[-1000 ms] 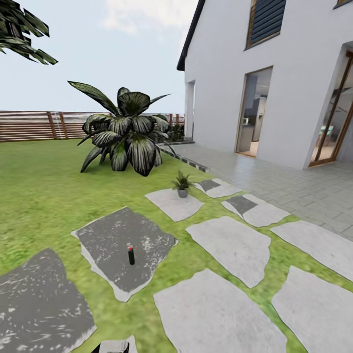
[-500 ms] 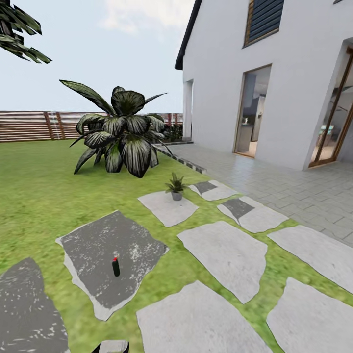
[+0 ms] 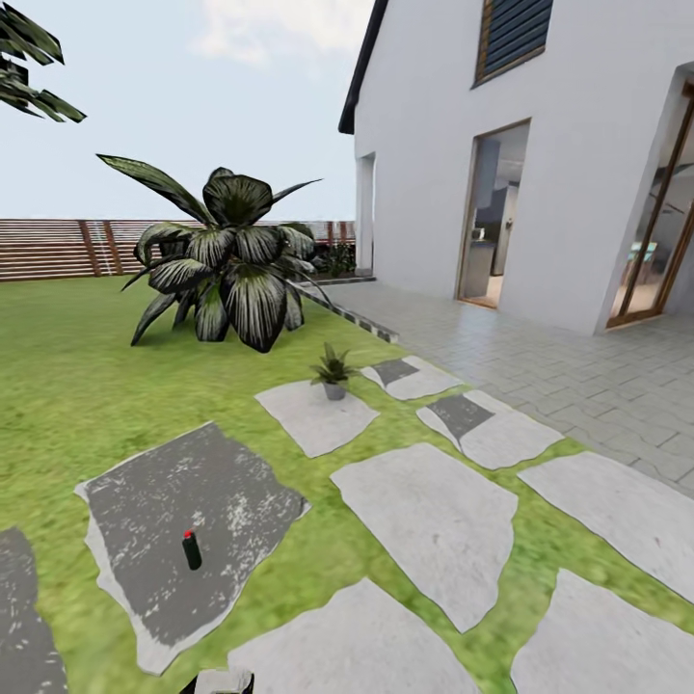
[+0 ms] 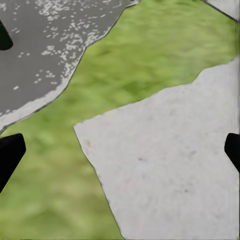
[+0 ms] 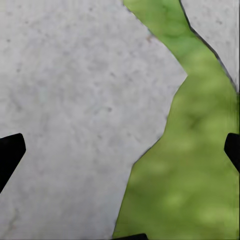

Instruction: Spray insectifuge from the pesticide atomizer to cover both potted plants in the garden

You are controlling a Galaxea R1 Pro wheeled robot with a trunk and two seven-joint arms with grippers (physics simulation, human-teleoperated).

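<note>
1. Left tool (image 4: 120,150): fingers spread wide, nothing between them; it hangs above a pale paving slab (image 4: 170,165) and grass (image 4: 45,200).
2. Right tool (image 5: 120,150): fingers spread wide, nothing between them, above a pale slab (image 5: 75,110) beside grass (image 5: 190,170).
3. Atomizer (image 3: 192,549): dark bottle with a red top, upright on a dark slab (image 3: 183,511) in the lawn.
4. Potted plant (image 3: 333,370): one small plant on the far edge of a pale slab (image 3: 313,416), well apart from the atomizer.
5. Background: large dark-leaved plant (image 3: 226,260), slat fence (image 3: 58,249), white house (image 3: 540,154).
</note>
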